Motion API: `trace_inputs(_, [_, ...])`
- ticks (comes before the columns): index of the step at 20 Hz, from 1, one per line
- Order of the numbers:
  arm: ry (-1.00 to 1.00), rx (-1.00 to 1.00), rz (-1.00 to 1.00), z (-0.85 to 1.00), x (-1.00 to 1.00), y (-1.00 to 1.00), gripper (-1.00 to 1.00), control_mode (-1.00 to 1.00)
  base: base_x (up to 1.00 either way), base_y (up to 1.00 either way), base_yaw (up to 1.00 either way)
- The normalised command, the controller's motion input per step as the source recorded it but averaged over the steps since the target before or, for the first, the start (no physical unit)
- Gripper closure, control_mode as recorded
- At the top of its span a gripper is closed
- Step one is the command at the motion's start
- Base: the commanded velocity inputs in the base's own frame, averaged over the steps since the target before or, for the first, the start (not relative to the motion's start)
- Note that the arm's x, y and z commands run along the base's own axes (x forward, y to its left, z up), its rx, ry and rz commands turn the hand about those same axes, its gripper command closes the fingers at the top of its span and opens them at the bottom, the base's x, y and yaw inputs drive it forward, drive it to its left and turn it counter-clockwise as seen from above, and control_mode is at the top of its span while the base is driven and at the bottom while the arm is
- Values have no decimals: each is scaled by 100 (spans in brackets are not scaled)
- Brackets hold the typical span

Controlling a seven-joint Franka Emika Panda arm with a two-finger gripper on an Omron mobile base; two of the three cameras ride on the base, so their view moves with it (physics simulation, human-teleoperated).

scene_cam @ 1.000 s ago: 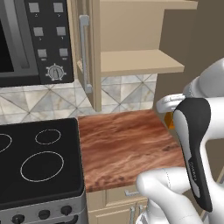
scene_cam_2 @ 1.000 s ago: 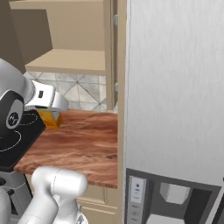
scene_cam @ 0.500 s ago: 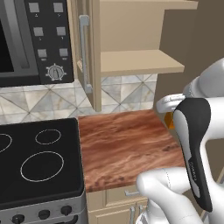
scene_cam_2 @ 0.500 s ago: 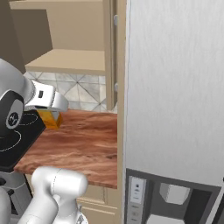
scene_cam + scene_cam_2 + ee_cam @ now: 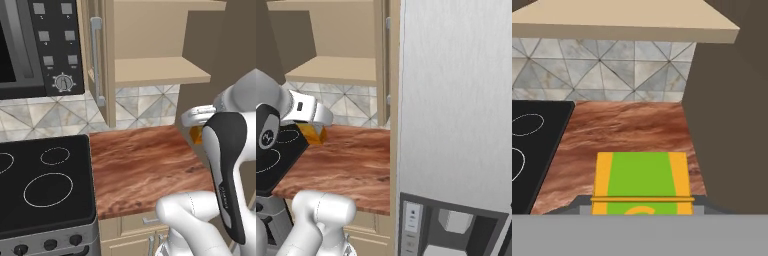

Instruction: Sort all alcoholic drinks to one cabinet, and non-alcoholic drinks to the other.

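My gripper [image 5: 641,206] is shut on the orange-yellow carton [image 5: 641,181] with a green patch, one of the non-alcoholic drinks. In the left base view the carton [image 5: 196,134] peeks out below the white hand [image 5: 198,115], just above the right end of the wooden counter [image 5: 145,165]. The right base view shows the gripper [image 5: 314,131] holding the carton [image 5: 312,135] over the counter's left part. Up behind it hangs an open tan wall cabinet with a pale shelf [image 5: 160,71] and a grey bar handle [image 5: 96,55] on its swung-out door. The alcoholic drinks are out of view.
A black stove top [image 5: 40,185] lies left of the counter, with a microwave panel [image 5: 55,45] above it. A tall grey fridge [image 5: 456,110] walls off the right side. Tiled backsplash [image 5: 602,70] runs behind the counter.
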Motion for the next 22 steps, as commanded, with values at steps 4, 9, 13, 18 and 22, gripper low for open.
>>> trace_inputs(4, [-1,0,0,21,-6,-1,100,-100,0,0,0])
trace_inputs(9, [-4,-2,0,24,-5,0,100,-100,0,0,0])
trace_inputs(13, [-5,-3,0,21,0,0,100,-100,0,0,0])
trace_inputs(18, [-7,-3,0,15,0,0,100,-100,0,0,0])
trace_inputs(22, [-8,-3,0,12,5,0,100,-100,0,0,0])
